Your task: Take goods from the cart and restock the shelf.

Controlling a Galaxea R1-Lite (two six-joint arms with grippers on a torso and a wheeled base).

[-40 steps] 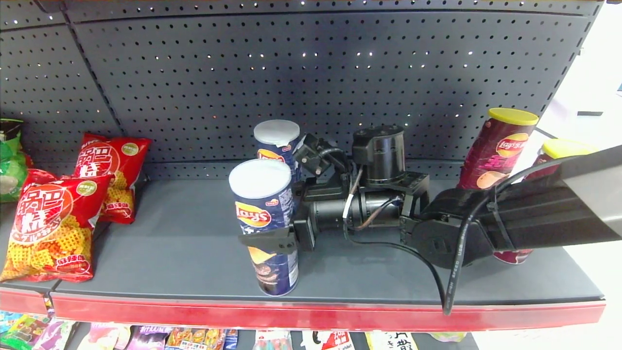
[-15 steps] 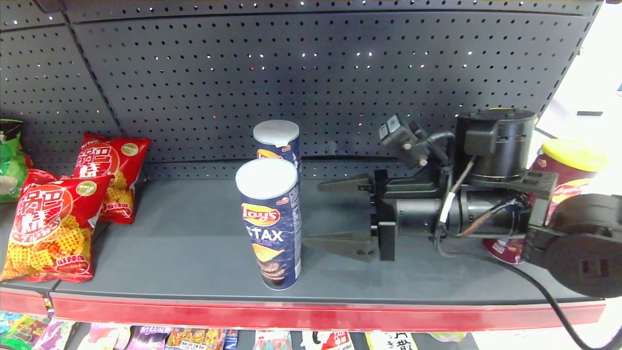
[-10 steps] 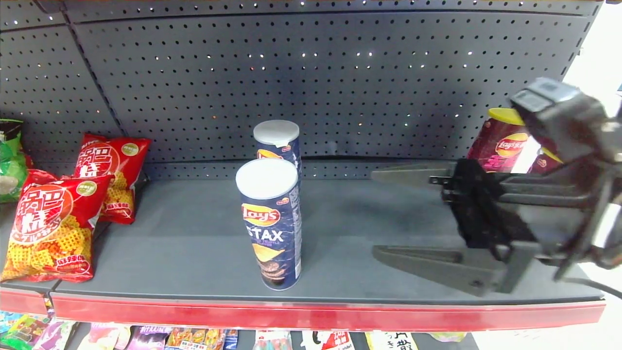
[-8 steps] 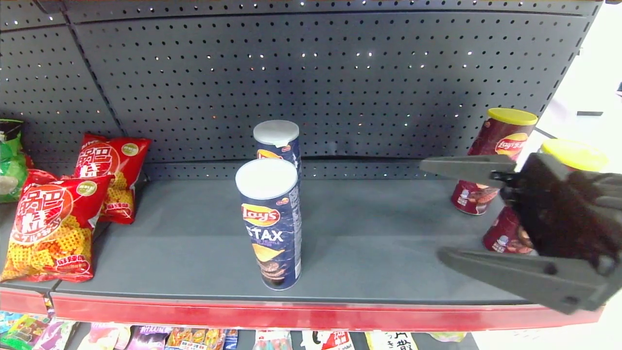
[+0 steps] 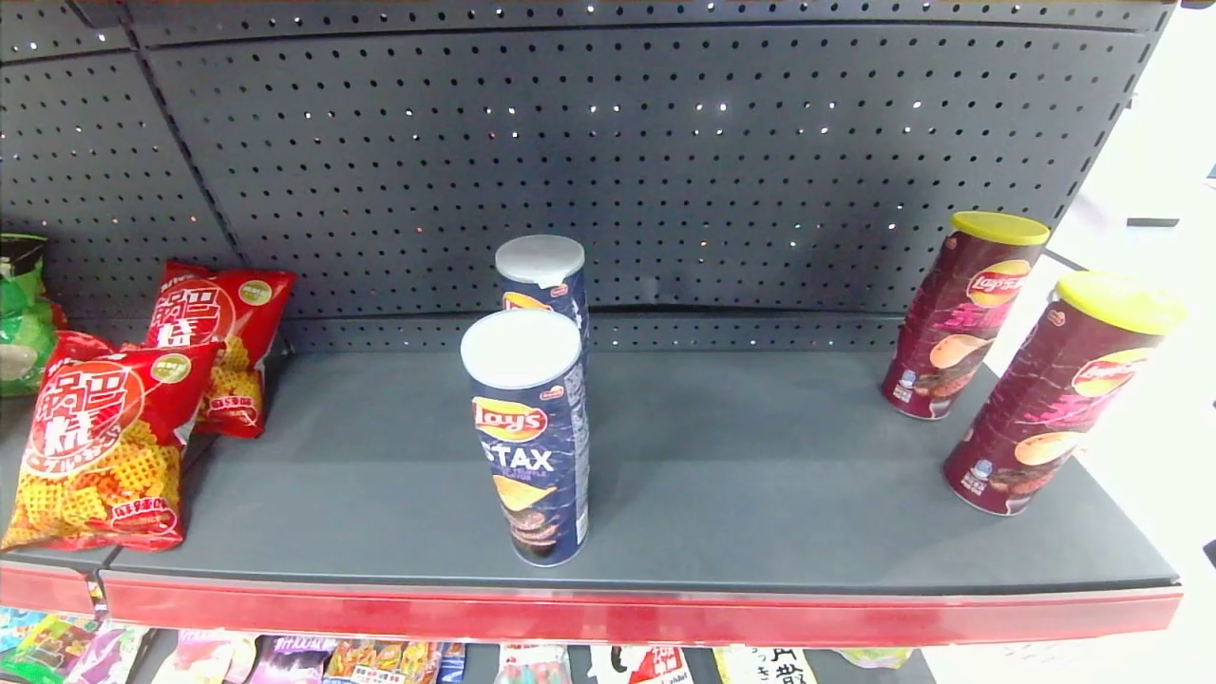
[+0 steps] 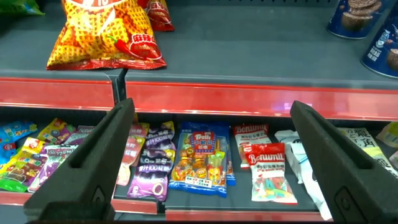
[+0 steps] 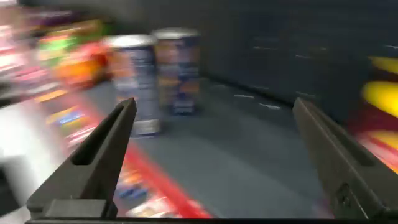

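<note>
A dark pegboard wall [image 5: 608, 171] backs a grey shelf [image 5: 741, 475] with a red front lip [image 5: 627, 613]. Near the middle of the shelf two blue cans with pale lids stand upright, one behind the other: the front blue can [image 5: 528, 437] is close to the lip and the rear blue can [image 5: 543, 275] is just behind it, near the pegboard. I cannot tell whether they touch. Well off to the right stand two maroon cans with yellow lids, one at the back [image 5: 959, 313] and one nearer the front corner [image 5: 1059, 394], apart from each other. On the left of the shelf lie two red snack bags, the large one [image 5: 95, 446] overlapping the smaller one [image 5: 223, 332], with a green bag [image 5: 17, 313] at the far edge.

The left gripper [image 6: 208, 162] hangs low in front of the shelf's lip, its jaws spread wide and holding nothing, facing a lower tier of bright candy packets [image 6: 202, 149]. The right gripper [image 7: 211, 162] is also spread wide with nothing between its jaws. It points along the shelf toward the blue cans, though its wrist view is heavily blurred.
</note>
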